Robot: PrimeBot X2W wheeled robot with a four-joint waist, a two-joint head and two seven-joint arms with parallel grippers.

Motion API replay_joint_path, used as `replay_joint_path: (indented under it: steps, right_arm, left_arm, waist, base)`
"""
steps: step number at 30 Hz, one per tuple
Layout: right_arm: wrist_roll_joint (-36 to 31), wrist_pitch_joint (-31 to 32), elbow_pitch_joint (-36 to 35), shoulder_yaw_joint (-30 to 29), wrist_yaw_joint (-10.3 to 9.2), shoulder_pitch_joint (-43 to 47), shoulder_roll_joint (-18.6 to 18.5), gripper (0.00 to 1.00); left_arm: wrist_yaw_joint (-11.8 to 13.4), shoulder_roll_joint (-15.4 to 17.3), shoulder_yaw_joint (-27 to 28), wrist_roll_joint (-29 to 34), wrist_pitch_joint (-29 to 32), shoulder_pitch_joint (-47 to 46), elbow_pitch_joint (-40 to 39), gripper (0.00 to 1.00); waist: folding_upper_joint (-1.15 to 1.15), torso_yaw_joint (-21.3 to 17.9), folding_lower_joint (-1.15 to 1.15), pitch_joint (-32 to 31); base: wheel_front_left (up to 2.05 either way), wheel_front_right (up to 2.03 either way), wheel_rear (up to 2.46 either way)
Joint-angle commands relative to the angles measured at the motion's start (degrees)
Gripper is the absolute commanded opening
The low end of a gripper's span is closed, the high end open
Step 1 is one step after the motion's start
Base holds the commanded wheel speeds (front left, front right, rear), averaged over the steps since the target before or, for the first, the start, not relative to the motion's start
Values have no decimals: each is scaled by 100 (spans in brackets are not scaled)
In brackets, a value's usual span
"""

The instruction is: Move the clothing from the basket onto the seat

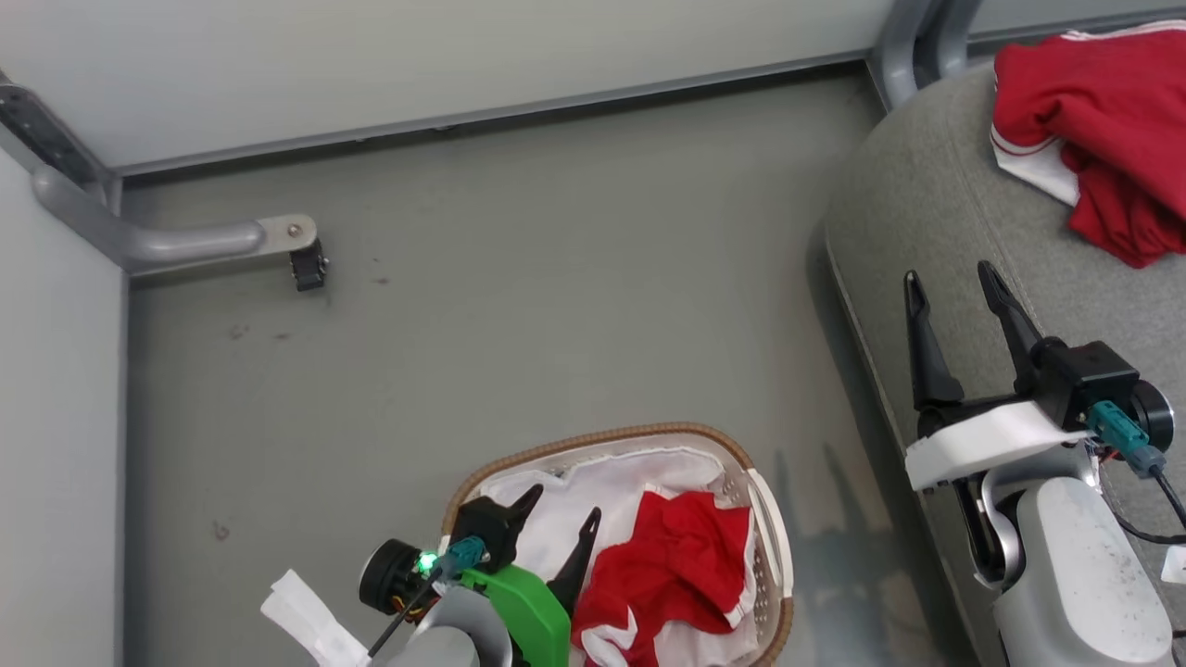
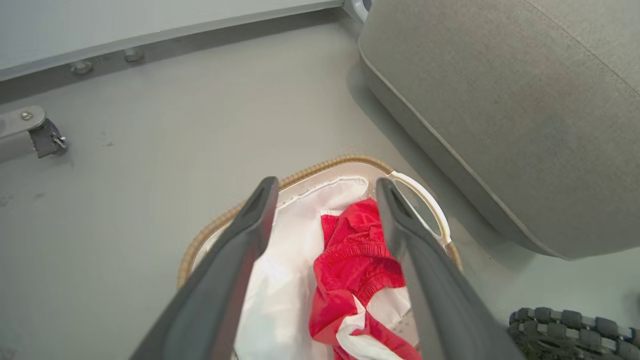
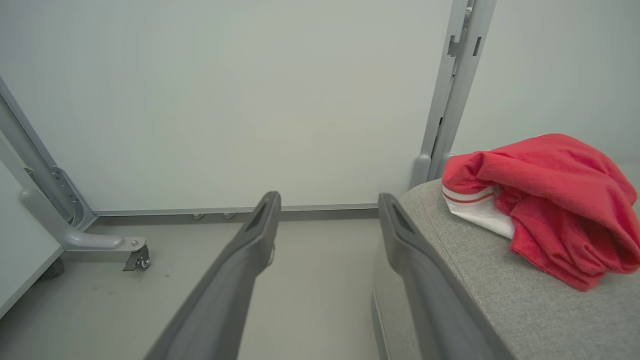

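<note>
Grey floor (image 1: 556, 278): your left gripper (image 1: 564, 503) hung spread above clothing (image 1: 681, 556) in the basket (image 1: 593, 440); your right gripper (image 1: 950, 273), also spread, beside the seat (image 1: 927, 213). A deep pinch risked snagging the liner (image 1: 630, 472).

- The grey floor (image 1: 510, 324) carries the basket (image 1: 593, 440) and, near it, the seat (image 1: 927, 204).
- The seat carries a red garment (image 1: 1103, 102) (crumpled, white-banded).
- The basket holds red clothing (image 1: 676, 556).

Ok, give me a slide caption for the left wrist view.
Open left gripper poised over red clothing in the basket, beside the grey seat.
</note>
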Motion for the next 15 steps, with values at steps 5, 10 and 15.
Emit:
replay_joint_path:
  steps: [5,10,15]
  right_arm:
    - [203,-13,-113,252,-6,-266,-18,100]
    - [351,-13,-214,333,-7,-450,-14,100]
    - [467,-12,-299,356,-6,-632,-13,100]
  left_arm:
    - [-18,34,-477,-498,171,-462,580,100]
    - [-19,34,-860,-662,381,-810,1203,100]
    - [-19,37,-992,-749,388,-1142,1697,100]
  waist:
    - [0,-674,0,980]
    - [0,-927,0,1519]
    - [0,-1087,0,2059]
  base:
    - [0,0,0]
    - [0,0,0]
    - [0,0,0]
